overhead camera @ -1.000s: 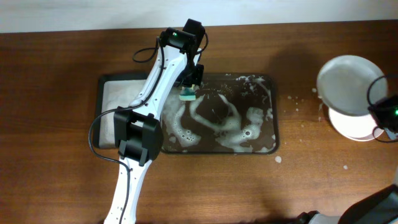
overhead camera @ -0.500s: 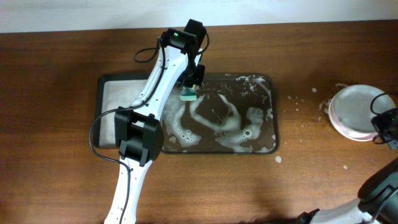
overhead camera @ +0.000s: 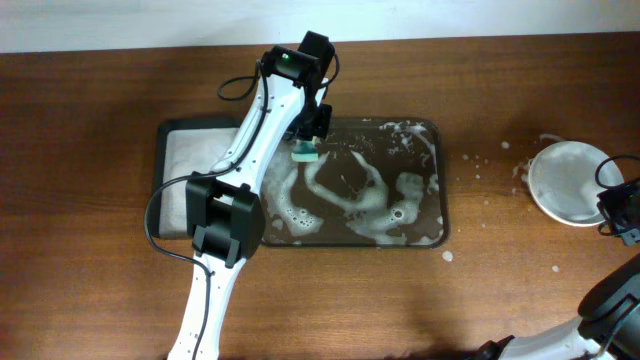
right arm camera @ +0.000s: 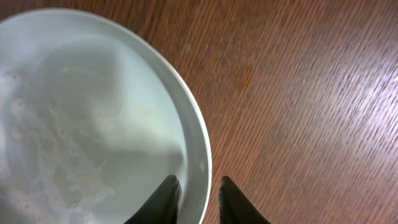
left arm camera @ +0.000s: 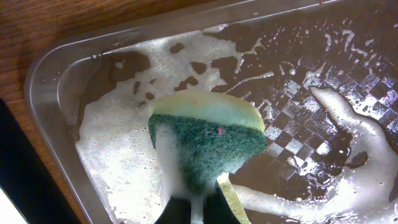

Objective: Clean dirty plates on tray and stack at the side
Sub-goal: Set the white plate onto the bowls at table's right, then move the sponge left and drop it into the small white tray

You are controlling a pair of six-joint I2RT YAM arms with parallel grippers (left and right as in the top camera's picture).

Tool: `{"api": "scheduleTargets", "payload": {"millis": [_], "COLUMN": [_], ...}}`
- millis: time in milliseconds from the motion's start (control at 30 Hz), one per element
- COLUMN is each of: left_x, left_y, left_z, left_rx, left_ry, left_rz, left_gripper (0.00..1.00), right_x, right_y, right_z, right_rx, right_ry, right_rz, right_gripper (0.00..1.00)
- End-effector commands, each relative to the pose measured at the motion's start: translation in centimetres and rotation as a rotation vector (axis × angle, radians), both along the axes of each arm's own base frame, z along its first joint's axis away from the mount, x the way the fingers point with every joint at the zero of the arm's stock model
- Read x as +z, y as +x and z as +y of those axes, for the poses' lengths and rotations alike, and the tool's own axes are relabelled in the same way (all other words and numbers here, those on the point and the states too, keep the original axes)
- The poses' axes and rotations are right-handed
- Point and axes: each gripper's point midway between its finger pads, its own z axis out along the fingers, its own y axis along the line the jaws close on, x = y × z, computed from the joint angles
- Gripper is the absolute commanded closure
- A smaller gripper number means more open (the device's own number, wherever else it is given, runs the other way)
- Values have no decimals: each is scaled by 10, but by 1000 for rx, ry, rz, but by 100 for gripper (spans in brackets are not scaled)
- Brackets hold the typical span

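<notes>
The dark tray [overhead camera: 425, 150] lies mid-table, streaked with soapy foam, with no plate on it. My left gripper [overhead camera: 305, 140] is shut on a green-and-yellow sponge [overhead camera: 303, 153] over the tray's far left corner. In the left wrist view the sponge [left arm camera: 208, 134] hangs from the gripper [left arm camera: 199, 208] above the foamy tray floor [left arm camera: 118, 143]. A pale plate [overhead camera: 568, 182] rests at the table's right side. My right gripper [overhead camera: 613, 207] is letting go of its rim. In the right wrist view its fingers [right arm camera: 198, 186] straddle the rim of the wet plate [right arm camera: 81, 112].
A dark-rimmed tray [overhead camera: 172, 180] with a white bottom sits against the big tray's left side. Foam drops [overhead camera: 478, 165] dot the wood between the tray and the plate. The left arm [overhead camera: 225, 215] reaches across the tray's left end.
My right gripper has lowered the pale plate from high up onto a pinkish plate at the right, which it now covers. The left gripper and sponge have barely moved.
</notes>
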Motion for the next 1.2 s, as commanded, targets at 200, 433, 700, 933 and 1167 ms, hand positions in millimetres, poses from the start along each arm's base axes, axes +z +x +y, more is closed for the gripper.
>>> {"api": "scheduleTargets", "payload": {"millis": [200,433,700,933,1167], "left_x": [13,56,89,122,78], "left_y": [-5,-17,-39,-34,-54], "left_z": [-3,12,64,108,168], "left_rx": [3,19,96,189,299], "left_ry": [-17,-24,36,25,123], "left_rz": [1,-17,28,-42,127], "left_gripper": [99,99,99,99,99], "right_x": [50,120,129,128,122], "right_y": [62,84,93,99,102], "right_z": [68,139,207,247,251], "right_rx": [286,555,738,842,852], "right_ry": [173,64,71,93,77], "right_rz": [-267,-328,-306,-297,-271], "right_gripper": [62,57,47,46,43]}}
